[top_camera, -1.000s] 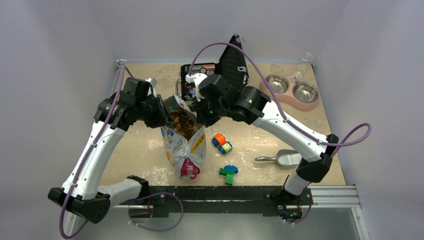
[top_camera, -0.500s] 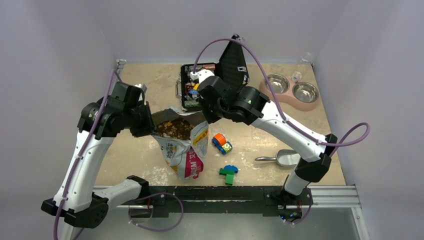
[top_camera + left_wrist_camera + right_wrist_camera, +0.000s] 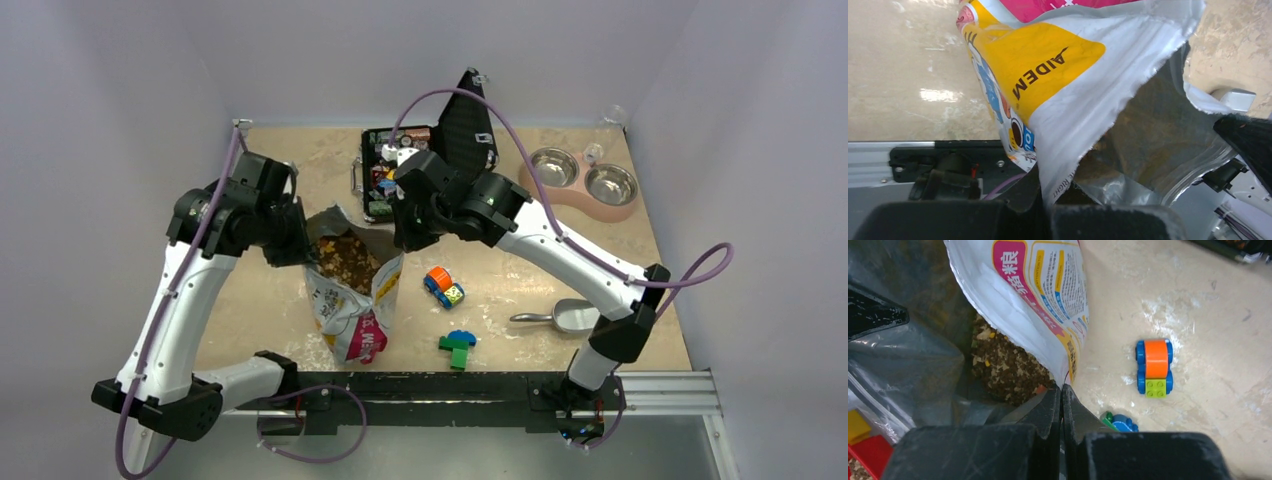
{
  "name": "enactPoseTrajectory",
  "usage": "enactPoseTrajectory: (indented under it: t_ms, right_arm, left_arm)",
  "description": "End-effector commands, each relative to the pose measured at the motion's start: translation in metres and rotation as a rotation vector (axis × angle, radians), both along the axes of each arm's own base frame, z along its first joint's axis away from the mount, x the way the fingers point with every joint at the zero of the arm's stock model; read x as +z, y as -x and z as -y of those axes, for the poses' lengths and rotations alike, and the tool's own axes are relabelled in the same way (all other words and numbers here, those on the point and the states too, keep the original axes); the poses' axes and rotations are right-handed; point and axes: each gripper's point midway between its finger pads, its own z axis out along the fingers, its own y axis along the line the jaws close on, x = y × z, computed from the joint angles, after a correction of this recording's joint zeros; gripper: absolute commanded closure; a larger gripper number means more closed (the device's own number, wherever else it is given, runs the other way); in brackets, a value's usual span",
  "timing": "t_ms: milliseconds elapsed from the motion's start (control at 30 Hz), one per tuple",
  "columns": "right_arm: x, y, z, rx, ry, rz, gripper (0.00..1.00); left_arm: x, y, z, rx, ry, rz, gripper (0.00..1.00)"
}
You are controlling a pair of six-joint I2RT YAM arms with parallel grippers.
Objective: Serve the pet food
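- Two grippers: left gripper (image 3: 300,246), right gripper (image 3: 404,241).
- One bag (image 3: 350,305) of pet food (image 3: 345,258), between them.
- Two bowls (image 3: 555,165) in one stand (image 3: 600,209), right of the right gripper.
- One scoop (image 3: 560,317).
- One toy car (image 3: 444,287).
- One block toy (image 3: 458,347).
- One case (image 3: 400,165).

The pet food (image 3: 345,262) is a loose mass of small brown and tan pellets, lying inside the open-topped bag (image 3: 352,325) left of frame centre.

Likely a lab: plain-walled booth (image 3: 120,100), mounting rail (image 3: 670,385).
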Motion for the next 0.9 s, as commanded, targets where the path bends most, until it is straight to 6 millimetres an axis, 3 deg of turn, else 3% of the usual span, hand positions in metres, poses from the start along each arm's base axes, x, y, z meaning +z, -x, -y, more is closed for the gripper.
enactPoseTrajectory:
  t_ms: [0,133,267,333,500,633,733,867]
  right_arm:
    - [0.008,0.010,0.005,-0.045,-0.135,-0.045,1.00]
    - [-0.026,0.007,0.048,-0.147,-0.021,-0.053,1.00]
    - [-0.048,0.002,0.088,-0.210,0.097,-0.038,1.00]
    - [-0.051,0.000,0.096,-0.192,0.138,-0.017,0.95]
    - [-0.052,0.000,0.078,-0.065,0.159,-0.018,0.71]
    - [-0.049,-0.006,0.055,-0.004,0.129,-0.013,0.56]
    - [-0.044,-0.012,0.037,0.054,0.106,0.009,0.52]
    - [-0.041,-0.021,0.016,0.117,0.091,0.031,0.55]
  left_arm:
    - [0.012,-0.021,0.055,-0.062,0.307,0.095,1.00]
    - [0.013,-0.028,0.089,-0.069,0.534,0.096,1.00]
    - [0.025,-0.036,0.103,-0.098,0.586,0.064,1.00]
    - [0.032,-0.043,0.108,-0.123,0.588,0.063,1.00]
    - [0.036,-0.048,0.117,-0.159,0.596,0.040,1.00]
    - [0.024,-0.039,0.114,-0.174,0.576,0.013,1.00]
    - [0.014,-0.029,0.112,-0.183,0.573,-0.011,1.00]
    - [0.007,-0.020,0.106,-0.207,0.548,-0.004,1.00]
